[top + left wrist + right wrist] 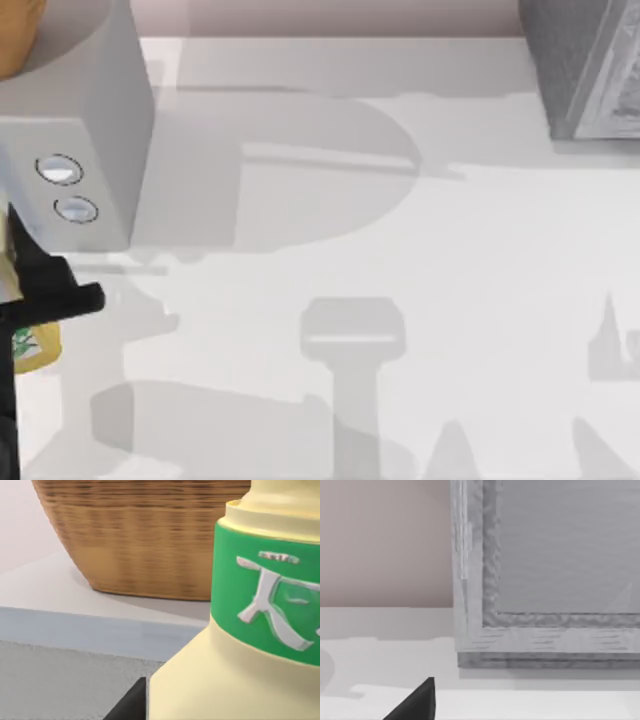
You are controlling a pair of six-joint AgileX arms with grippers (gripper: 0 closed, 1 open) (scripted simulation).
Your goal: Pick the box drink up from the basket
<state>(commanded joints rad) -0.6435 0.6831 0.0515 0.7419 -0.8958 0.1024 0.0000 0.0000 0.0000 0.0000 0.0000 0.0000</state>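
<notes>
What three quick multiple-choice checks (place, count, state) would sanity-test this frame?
1. Where is the basket in the top view?
A. Top left corner, on the grey block
B. Right edge
C. Table centre

2. How many round buttons are on the grey block's face?
A. One
B. Two
C. Four

3. What state is the box drink in?
A. Lying inside the basket
B. Standing on the right-hand appliance
C. Out of the basket, at the left gripper

Answers:
1 A: the wicker rim shows in the top left corner, and the left wrist view shows the basket resting on the grey slab.
2 B: two buttons sit one above the other.
3 C: the yellow carton is at the table's left edge against the black gripper, well clear of the basket.
</notes>
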